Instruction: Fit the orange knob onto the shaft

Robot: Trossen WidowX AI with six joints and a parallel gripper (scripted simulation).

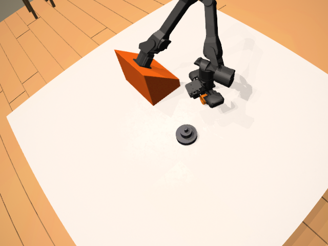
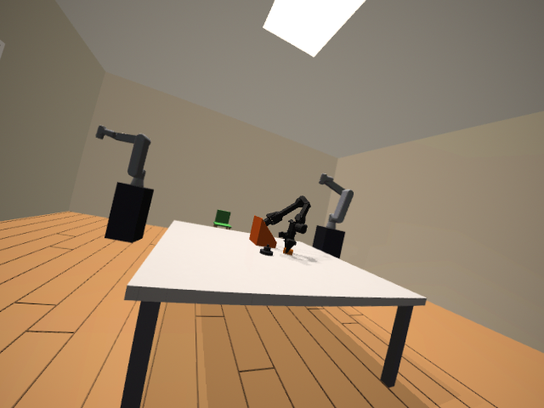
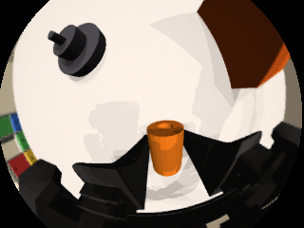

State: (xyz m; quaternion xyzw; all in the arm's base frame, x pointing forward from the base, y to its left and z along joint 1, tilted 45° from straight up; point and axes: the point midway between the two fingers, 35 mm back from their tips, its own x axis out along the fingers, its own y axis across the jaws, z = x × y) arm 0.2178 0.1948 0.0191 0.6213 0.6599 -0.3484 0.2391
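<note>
The orange knob [image 1: 203, 99] [image 2: 289, 252] [image 3: 166, 157] lies on its side at table height, with its holed end facing away from the wrist camera's lower edge. My gripper [image 1: 203, 97] [image 2: 288, 248] [image 3: 163, 135] is shut on the knob, one finger against each side. Whether the knob touches the table is not clear. The dark round pedestal [image 1: 180, 138] [image 2: 266, 252] [image 3: 98, 48] stands upright, apart from the gripper, nearer the front in the top view. Its thin shaft [image 1: 186, 128] [image 3: 55, 37] points up and is bare. The shaft's flat side and the hole's flat side cannot be made out.
The orange wedge-shaped block [image 1: 135, 76] [image 2: 259, 232] [image 3: 237, 43] carries the arm's base and stands left of the gripper in the top view. The white table [image 1: 105, 171] [image 2: 219, 272] bears them all. Two grey arms on black stands and a green chair are beyond the table.
</note>
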